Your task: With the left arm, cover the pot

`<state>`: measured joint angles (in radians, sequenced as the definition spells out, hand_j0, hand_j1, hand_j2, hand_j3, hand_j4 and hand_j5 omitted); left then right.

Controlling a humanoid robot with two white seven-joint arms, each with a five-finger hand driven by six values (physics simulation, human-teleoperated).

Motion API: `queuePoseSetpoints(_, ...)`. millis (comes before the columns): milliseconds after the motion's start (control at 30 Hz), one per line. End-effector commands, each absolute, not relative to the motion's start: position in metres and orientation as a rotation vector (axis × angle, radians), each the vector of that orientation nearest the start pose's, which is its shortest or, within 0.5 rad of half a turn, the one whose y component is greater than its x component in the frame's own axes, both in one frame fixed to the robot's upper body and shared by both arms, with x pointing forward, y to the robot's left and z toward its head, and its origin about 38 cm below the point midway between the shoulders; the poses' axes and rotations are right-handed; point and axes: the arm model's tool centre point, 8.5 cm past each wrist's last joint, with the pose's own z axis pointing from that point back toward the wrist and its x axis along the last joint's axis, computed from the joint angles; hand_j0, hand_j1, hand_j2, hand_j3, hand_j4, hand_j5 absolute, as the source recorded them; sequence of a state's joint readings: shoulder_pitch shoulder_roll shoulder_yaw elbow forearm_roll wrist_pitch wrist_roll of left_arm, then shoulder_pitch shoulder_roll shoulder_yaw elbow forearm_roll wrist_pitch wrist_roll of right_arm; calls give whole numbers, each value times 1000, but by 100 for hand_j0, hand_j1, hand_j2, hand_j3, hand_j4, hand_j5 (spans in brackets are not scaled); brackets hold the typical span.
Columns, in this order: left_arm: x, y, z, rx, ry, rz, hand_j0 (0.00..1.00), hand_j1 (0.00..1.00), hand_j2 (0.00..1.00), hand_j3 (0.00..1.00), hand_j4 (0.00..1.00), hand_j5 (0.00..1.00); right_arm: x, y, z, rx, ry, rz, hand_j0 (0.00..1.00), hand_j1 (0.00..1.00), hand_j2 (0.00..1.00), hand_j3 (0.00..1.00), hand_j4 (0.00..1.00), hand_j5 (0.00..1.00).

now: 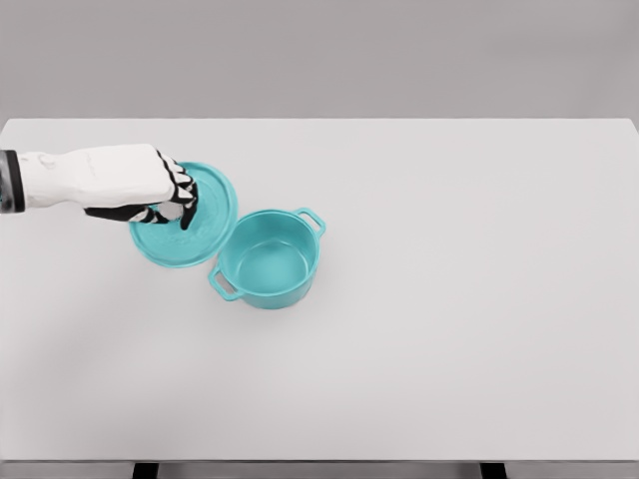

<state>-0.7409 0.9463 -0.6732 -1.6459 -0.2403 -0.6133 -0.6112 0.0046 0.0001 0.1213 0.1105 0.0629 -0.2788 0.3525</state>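
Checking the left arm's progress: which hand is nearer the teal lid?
Left. The left hand is over the teal lid, fingers down on it. The right hand is out of view.

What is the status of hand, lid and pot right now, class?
Left hand over lid, fingers curled down on it. Lid tilted beside pot. Pot open, uncovered. Nothing between them.

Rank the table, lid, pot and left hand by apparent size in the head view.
1. Table, by far the largest.
2. Lid and pot: they look about alike, and the hand hides part of the lid, so I won't rank them.
3. Left hand, smallest.
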Motion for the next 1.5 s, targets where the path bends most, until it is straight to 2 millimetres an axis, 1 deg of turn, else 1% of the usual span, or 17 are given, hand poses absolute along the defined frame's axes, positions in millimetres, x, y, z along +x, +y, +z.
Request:
queuePoseSetpoints(0,403,276,269,-401,1908,2969,40,40,40,40,40,40,-18,-241,-254,287,-120,216,100,100,100,100,100,100)
queuePoseSetpoints(67,404,265,266,-368,1931,2942,40,40,40,40,40,40,-18,-241,-254,287,-120,216,100,100,100,100,100,100)
queuePoseSetpoints(233,408,234,257,-263,1919,2910,40,40,40,40,40,40,-19,-241,-254,287,-118,216,100,100,100,100,100,100)
queuePoseSetpoints(300,408,226,249,-222,1917,2912,40,40,40,40,40,40,-18,-241,-254,287,-120,216,100,100,100,100,100,100)
queuePoseSetpoints(367,409,222,248,-212,1925,2905,40,40,40,40,40,40,-19,-241,-254,287,-118,216,100,100,100,100,100,100)
queuePoseSetpoints(400,412,221,249,-222,1912,2910,40,40,40,40,40,40,-18,-241,-254,287,-120,215,100,100,100,100,100,100)
queuePoseSetpoints(467,419,211,245,-197,1889,2919,40,40,40,40,40,40,-18,-241,-254,287,-120,215,100,100,100,100,100,100)
queuePoseSetpoints(767,427,203,240,-192,1897,2923,40,40,40,40,40,40,-18,-241,-254,287,-120,216,100,100,100,100,100,100)
queuePoseSetpoints(800,427,202,238,-180,1886,2931,40,40,40,40,40,40,-18,-241,-254,287,-120,215,100,100,100,100,100,100)
queuePoseSetpoints(833,431,202,237,-186,1865,2949,40,40,40,40,40,40,-18,-241,-254,287,-120,216,100,100,100,100,100,100)
queuePoseSetpoints(900,431,194,234,-160,1873,2939,40,40,40,40,40,40,-18,-241,-254,287,-120,216,100,100,100,100,100,100)
queuePoseSetpoints(1267,432,193,234,-158,1876,2936,41,41,41,41,41,41,-19,-241,-254,287,-118,214,100,100,100,100,100,100)
queuePoseSetpoints(1467,437,194,233,-167,1883,2948,41,41,41,41,41,41,-19,-241,-254,287,-118,216,100,100,100,100,100,100)
